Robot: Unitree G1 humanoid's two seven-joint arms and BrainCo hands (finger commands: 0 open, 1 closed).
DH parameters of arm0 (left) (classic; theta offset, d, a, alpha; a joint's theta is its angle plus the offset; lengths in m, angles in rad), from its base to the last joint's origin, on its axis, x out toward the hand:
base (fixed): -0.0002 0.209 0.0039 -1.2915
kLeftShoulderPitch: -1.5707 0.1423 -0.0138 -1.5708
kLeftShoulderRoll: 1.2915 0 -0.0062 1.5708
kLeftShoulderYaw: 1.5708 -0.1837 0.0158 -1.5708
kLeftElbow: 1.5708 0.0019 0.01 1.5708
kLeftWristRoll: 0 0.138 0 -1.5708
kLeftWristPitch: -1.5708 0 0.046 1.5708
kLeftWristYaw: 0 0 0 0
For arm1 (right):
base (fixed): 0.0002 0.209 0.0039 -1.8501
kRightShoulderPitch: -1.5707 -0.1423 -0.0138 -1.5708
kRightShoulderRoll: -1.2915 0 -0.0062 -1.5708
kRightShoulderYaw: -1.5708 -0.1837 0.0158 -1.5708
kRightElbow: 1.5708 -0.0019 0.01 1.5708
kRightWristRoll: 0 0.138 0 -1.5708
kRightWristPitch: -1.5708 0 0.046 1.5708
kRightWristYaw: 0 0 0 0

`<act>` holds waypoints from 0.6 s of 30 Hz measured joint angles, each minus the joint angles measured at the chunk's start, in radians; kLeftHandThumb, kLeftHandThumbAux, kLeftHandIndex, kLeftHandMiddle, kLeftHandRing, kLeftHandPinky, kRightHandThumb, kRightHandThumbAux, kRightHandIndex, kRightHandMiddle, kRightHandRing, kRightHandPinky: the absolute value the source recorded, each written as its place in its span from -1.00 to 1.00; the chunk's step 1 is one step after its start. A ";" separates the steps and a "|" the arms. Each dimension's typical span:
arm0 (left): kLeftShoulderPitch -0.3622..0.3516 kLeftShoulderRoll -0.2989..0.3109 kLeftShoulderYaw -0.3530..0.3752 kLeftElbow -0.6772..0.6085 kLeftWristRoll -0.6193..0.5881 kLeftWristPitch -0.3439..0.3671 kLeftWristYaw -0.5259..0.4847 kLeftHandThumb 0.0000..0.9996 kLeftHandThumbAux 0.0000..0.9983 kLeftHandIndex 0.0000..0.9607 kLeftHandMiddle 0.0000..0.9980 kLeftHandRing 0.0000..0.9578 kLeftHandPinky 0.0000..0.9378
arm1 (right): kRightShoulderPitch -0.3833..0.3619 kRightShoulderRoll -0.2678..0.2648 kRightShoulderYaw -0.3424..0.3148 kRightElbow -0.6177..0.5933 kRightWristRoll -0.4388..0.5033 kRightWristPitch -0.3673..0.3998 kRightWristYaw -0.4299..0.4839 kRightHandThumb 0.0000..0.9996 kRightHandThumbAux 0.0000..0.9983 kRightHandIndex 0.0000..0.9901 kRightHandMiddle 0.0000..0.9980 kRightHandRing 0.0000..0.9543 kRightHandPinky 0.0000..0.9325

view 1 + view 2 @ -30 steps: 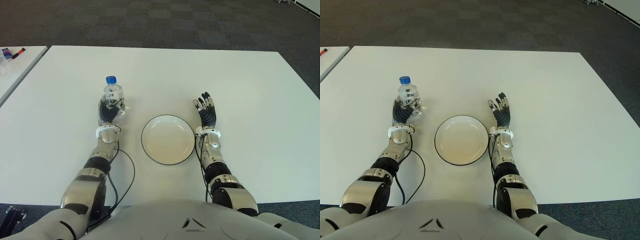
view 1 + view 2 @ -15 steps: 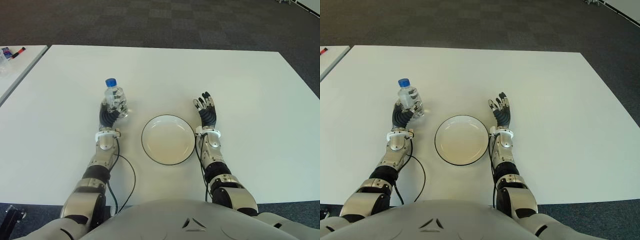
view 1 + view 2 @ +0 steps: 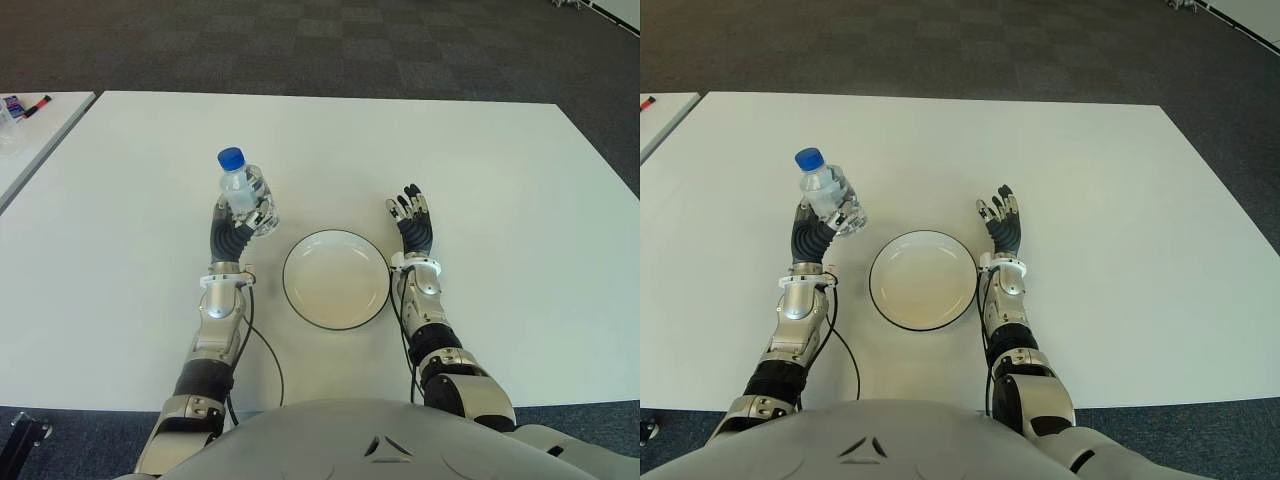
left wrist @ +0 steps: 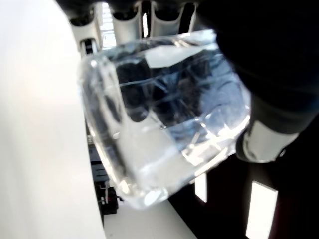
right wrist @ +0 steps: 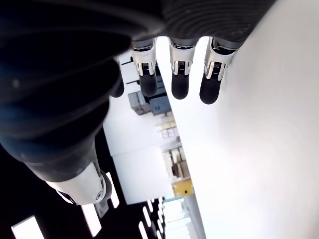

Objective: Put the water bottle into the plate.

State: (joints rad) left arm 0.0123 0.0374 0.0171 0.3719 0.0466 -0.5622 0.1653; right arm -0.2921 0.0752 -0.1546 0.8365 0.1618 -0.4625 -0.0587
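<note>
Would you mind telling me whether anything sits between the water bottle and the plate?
Nothing visible does. The left hand grips the water bottle just left of the plate, with only bare table between them; the right hand shows beside the plate's far side.

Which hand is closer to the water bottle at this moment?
The left. The left hand is shut on the water bottle, holding it left of the plate. The right hand is open, to the right of the plate.
</note>
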 measured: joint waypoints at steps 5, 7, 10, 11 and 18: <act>0.026 -0.014 -0.003 -0.052 -0.007 -0.001 -0.023 0.91 0.29 -0.10 -0.03 0.02 0.57 | -0.001 0.000 0.003 0.000 -0.003 0.000 -0.007 -0.86 0.54 -0.82 -0.83 -0.83 -0.70; 0.037 -0.022 -0.009 -0.069 -0.008 -0.003 -0.032 0.91 0.30 -0.11 -0.03 0.02 0.58 | -0.001 0.000 0.005 0.000 -0.005 0.000 -0.011 -0.85 0.54 -0.82 -0.83 -0.82 -0.69; 0.059 -0.036 -0.026 -0.099 -0.007 -0.008 -0.042 0.90 0.30 -0.12 -0.03 0.03 0.59 | -0.001 0.000 0.007 0.000 -0.007 0.000 -0.015 -0.84 0.53 -0.81 -0.82 -0.82 -0.69; 0.067 -0.038 -0.031 -0.108 -0.007 -0.012 -0.045 0.90 0.30 -0.12 -0.03 0.04 0.59 | -0.001 0.000 0.008 0.000 -0.008 0.000 -0.016 -0.84 0.53 -0.81 -0.82 -0.81 -0.69; 0.109 -0.061 -0.064 -0.167 0.012 -0.027 -0.054 0.90 0.30 -0.14 -0.03 0.05 0.60 | -0.002 0.000 0.013 0.001 -0.011 0.000 -0.023 -0.84 0.52 -0.81 -0.82 -0.81 -0.69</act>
State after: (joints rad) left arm 0.1215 -0.0234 -0.0468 0.2049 0.0588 -0.5893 0.1116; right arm -0.2941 0.0753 -0.1416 0.8379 0.1512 -0.4624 -0.0814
